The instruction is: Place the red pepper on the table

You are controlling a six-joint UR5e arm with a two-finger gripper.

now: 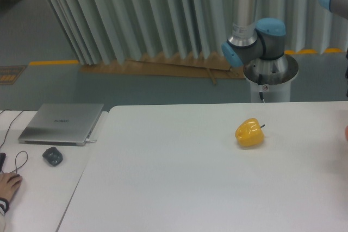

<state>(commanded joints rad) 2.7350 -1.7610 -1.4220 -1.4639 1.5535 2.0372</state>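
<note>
A: Where is the red pepper?

B: Only a sliver of red [346,132] shows at the right edge of the frame, at about three o'clock from the yellow pepper [250,132]. It may be the red pepper, but too little is visible to say, or to tell whether it touches the table [179,188].

A: And the gripper?

B: Out of frame. The arm's base and lower joints [255,42] show, standing behind the table's far edge at roughly twelve o'clock from the yellow pepper, and another part of the arm shows at the top right edge. Whether the fingers are apart or closed cannot be told.

A: What else is there?

B: The yellow pepper lies on its side on the white table, stem pointing toward three o'clock. At nine o'clock, on the adjoining desk [38,188], sit a closed silver laptop [61,124] and a dark mouse [53,156] nearer the front. A person's hand [8,184] rests at the desk's left edge.
</note>
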